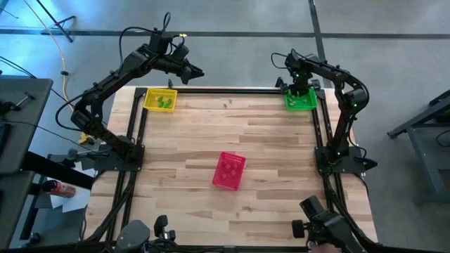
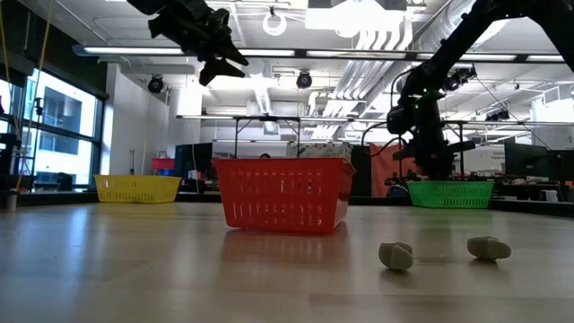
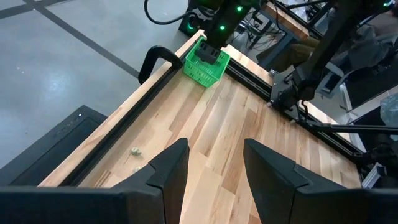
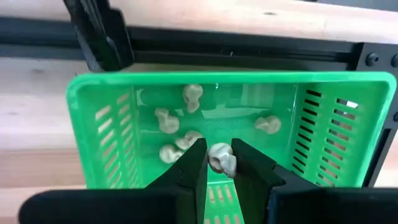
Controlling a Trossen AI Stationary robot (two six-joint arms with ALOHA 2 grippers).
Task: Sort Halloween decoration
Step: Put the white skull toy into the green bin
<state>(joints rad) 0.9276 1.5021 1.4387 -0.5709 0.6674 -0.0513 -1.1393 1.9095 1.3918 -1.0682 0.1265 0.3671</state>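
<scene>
Right pincer (image 4: 217,163) gripping trinket (image 4: 222,158) (pale)

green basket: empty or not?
Not empty. The green basket holds several small pale trinkets; the right gripper hangs over it, fingers around one.

Glossy plastic green basket (image 4: 112,124), wood table (image 1: 232,126)

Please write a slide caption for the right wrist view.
Right gripper holds a pale trinket above the green basket.
</scene>
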